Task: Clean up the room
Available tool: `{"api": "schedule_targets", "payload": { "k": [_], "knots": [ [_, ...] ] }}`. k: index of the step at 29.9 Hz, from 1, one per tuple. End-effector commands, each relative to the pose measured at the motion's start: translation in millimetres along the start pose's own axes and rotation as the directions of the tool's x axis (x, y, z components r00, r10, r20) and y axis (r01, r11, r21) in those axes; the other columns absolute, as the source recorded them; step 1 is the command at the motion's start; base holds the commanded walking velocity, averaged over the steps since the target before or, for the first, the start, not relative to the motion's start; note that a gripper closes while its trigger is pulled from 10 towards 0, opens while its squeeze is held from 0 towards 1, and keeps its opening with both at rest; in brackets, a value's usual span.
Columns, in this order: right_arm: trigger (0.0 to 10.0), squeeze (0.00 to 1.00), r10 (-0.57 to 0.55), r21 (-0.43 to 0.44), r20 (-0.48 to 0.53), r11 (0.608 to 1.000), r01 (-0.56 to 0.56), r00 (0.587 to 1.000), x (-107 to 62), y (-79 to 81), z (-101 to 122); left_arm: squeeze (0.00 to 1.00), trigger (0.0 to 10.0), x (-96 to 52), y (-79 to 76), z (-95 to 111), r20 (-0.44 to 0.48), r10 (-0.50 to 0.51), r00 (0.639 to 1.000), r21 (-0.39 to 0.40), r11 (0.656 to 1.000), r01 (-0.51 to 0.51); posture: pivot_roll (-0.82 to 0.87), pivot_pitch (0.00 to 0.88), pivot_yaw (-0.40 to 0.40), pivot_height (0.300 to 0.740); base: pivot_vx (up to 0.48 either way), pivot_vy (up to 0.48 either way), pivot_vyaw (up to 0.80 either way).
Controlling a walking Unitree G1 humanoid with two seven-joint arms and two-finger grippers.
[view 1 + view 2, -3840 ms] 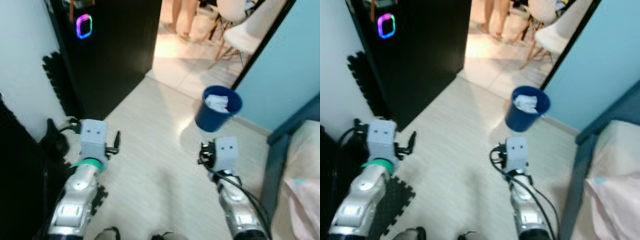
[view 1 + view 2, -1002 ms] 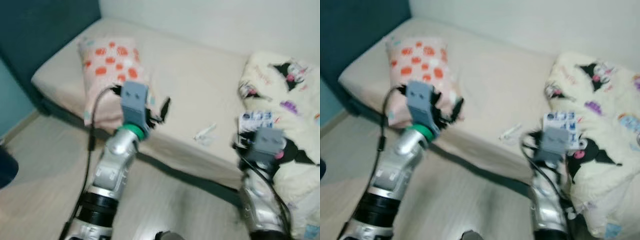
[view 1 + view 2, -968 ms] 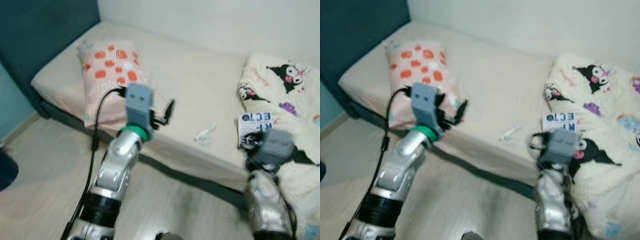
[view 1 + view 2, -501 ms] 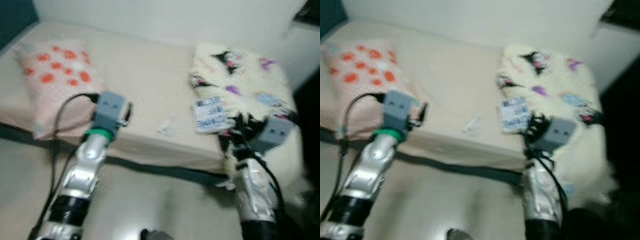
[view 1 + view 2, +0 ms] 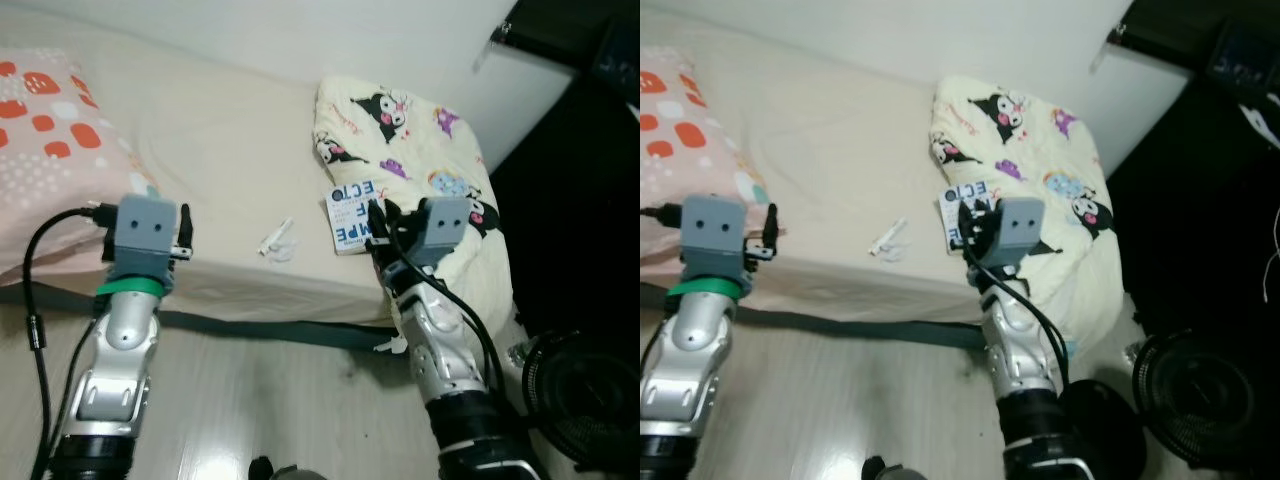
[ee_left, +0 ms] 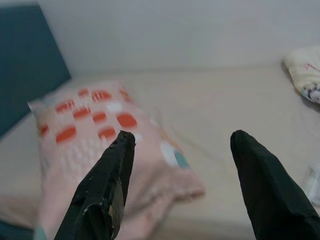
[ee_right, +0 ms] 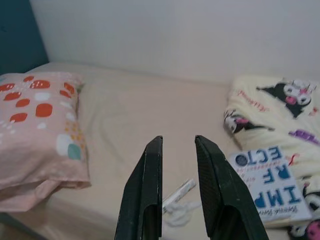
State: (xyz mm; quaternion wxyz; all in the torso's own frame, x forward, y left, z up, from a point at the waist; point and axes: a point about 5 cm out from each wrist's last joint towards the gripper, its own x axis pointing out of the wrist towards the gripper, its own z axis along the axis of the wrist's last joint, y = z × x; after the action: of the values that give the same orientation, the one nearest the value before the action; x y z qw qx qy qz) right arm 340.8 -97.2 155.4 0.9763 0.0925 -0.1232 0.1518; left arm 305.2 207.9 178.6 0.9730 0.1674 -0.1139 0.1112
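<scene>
Floor: pale wood boards (image 5: 260,400) in front of the bed, closest to the robot.
Left gripper (image 6: 177,142): held up at the bed's near edge, in front of the pillow. Its jaws are spread wide with nothing between them.
Right gripper (image 7: 177,145): held up at the bed's near edge, just in front of the book. Its jaws are a little apart, with a thin gap, and hold nothing.
Fan: a black round fan (image 5: 1200,395) stands on the floor on the robot's right, in a dark corner. It is hard to make out and partly cut off.
Bed (image 5: 230,150): a beige sheet with a dark frame under its near edge.
Wrapper: a small white crumpled wrapper (image 5: 275,240) lies on the sheet near the bed's edge, between the two grippers. It is too small to read.
Book: a white and blue book (image 7: 272,187) lies just beside the wrapper, partly on the blanket. Big blue letters read "IMP", "RF" and "ECT"; the arm hides part of it in the head views.
Pillow: a pink pillow (image 5: 45,150) with red and white spots lies on the robot's left, cut off at the edge.
Blanket: a fluffy yellow blanket (image 5: 410,130) with black cartoon characters is bunched up on the right end of the bed.
Wall: a plain white wall (image 5: 940,35) is behind the bed.
</scene>
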Motion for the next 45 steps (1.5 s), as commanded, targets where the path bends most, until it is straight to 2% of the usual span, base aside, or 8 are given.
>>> {"api": "schedule_targets", "payload": {
  "k": [1,4,10,17,22,33,37,45],
  "knots": [
    [10.0,0.0,-0.063,-0.014,-0.011,0.998,0.062,0.998,-9.5,-19.0,-3.4,0.0,10.0,4.1,-20.9,10.6,0.059,-0.069,0.996,-0.001,0.998,0.069,0.09,0.062,-0.152,0.74,0.0,0.0,-0.78],
    [10.0,0.0,-0.112,-0.027,0.009,0.993,0.112,0.994,-12.9,-29.8,0.4,0.0,10.0,10.6,-31.0,17.3,0.088,-0.11,0.99,-0.013,0.994,0.111,0.05,0.065,-0.121,0.74,0.0,0.0,-0.78],
    [10.0,0.0,-0.153,-0.043,0.036,0.987,0.154,0.988,-14.8,-41.5,6.3,0.0,10.0,14.4,-36.2,20.7,0.095,-0.128,0.987,-0.044,0.99,0.132,0.04,0.066,-0.115,0.74,0.0,0.0,-0.78],
    [10.0,0.0,-0.142,-0.063,0.054,0.987,0.145,0.988,-10.9,-44.3,12.5,0.0,10.0,15.3,-38.2,23.3,0.09,-0.12,0.989,-0.081,0.989,0.127,0.03,0.07,-0.125,0.74,0.0,0.0,-0.78],
    [10.0,0.0,-0.116,-0.088,0.049,0.989,0.12,0.992,-6.6,-42.4,13.6,0.0,10.0,17.7,-39.1,22.7,0.083,-0.09,0.992,-0.086,0.992,0.097,0.04,0.067,-0.127,0.74,0.0,0.0,-0.47],
    [10.0,0.0,-0.043,-0.12,0.017,0.992,0.044,0.999,-7.2,-24.7,5.9,0.0,10.0,23.2,-36.9,15.5,0.058,-0.037,0.998,-0.09,0.995,0.042,0.02,0.054,-0.116,0.74,0.43,0.0,0.0],
    [10.0,0.0,-0.042,-0.17,0.008,0.985,0.042,0.999,-7.7,-25.5,5.4,0.0,10.0,24.6,-38.7,14.4,0.049,-0.03,0.998,-0.096,0.995,0.035,0.01,0.049,-0.116,0.74,0.332,0.0,0.12],
    [10.0,0.0,-0.038,-0.161,0.004,0.986,0.038,0.999,-7.8,-27.8,4.2,0.0,10.0,26.9,-41.5,12.8,0.047,-0.023,0.999,-0.102,0.994,0.027,0.02,0.024,-0.126,0.74,0.315,0.0,0.23]
  ]
}}
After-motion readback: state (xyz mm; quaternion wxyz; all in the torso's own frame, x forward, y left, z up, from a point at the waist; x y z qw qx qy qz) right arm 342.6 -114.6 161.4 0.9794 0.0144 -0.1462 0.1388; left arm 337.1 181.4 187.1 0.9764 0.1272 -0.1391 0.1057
